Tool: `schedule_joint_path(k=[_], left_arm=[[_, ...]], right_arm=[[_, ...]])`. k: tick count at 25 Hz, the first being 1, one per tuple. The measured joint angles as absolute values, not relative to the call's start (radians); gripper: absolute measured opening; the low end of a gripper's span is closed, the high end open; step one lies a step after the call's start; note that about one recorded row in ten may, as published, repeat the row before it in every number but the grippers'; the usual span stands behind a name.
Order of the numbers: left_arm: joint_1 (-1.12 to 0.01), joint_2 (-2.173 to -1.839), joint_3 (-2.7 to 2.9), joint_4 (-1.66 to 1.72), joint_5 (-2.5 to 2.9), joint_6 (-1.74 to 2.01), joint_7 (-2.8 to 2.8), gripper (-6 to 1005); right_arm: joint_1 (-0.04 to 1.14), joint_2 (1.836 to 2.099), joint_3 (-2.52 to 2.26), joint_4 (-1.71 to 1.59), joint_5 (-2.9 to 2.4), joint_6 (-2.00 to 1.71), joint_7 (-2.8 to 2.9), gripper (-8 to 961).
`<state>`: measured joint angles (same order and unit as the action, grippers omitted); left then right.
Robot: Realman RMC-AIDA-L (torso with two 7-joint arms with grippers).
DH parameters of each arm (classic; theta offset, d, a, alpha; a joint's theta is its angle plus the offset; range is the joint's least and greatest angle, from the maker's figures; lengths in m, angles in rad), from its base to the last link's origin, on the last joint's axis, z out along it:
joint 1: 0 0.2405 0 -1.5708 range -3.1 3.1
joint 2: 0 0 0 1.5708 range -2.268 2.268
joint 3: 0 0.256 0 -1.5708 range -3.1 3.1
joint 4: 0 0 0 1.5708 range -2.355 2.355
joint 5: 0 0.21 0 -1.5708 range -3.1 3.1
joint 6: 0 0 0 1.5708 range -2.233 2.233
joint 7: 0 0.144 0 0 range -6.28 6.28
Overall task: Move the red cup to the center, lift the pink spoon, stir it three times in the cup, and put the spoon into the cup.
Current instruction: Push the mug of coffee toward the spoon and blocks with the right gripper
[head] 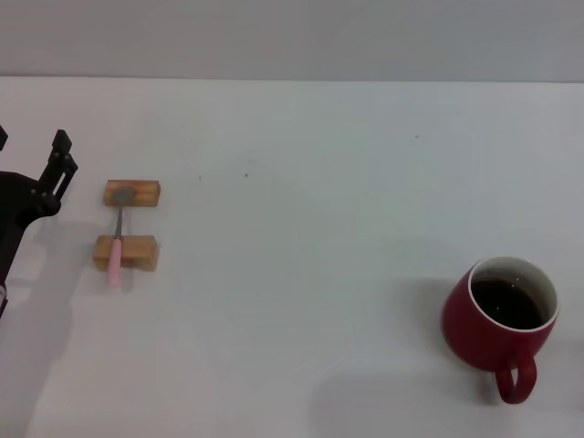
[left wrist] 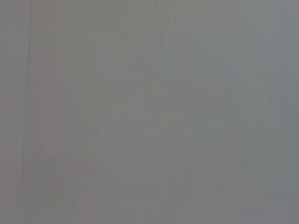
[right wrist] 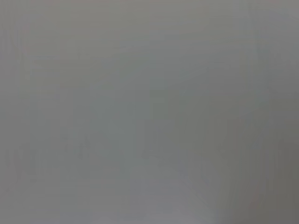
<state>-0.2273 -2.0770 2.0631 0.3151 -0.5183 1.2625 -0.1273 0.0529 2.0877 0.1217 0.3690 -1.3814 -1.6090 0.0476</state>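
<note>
Head view showed you nothing done yet: the red cup (head: 500, 315) sat near the desk's (head: 301, 228) right edge, the pink spoon (head: 117, 239) lay across 2 wooden blocks (head: 126, 252) beside the left gripper (head: 57, 169), whose jaws' state I couldn't tell; the right gripper was out of view.

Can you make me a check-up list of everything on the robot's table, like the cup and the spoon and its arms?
Surface: white table, bare in the middle.
Red cup: near right, upright, dark liquid inside, handle toward the robot.
Pink spoon: far left, lying across two wooden blocks, untouched.
Clutter: nothing seen besides the blocks.
Grippers: left gripper at the left edge, beside the blocks, holding nothing; right gripper not in view.
Cables: nothing seen.
Surroundings: plain grey wall behind; both wrist views show only blank grey.
</note>
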Motion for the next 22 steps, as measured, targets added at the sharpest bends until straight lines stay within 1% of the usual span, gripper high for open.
schedule_joint_path(k=[7,13,15,22], left_arm=[[-0.229,-2.077,2.063,0.314,-0.520,1.262,-0.127,783],[-0.229,-2.077,2.063,0.316,-0.520,1.262,-0.127,783],[-0.229,-2.077,2.063,0.317,-0.520,1.262,-0.127,783],[-0.233,-2.077,2.063,0.317,-0.519,1.262,-0.127,783]], right_arm=[[0.052,2.088,0.123,0.374,-1.373,-1.566,0.042,677],[0.058,2.087,0.112,0.372,-1.378,-1.561,0.045,468],[0.060,2.087,0.105,0.372,-1.378,-1.561,0.045,229],[0.074,2.086,0.065,0.376,-1.379,-1.547,0.047,89]])
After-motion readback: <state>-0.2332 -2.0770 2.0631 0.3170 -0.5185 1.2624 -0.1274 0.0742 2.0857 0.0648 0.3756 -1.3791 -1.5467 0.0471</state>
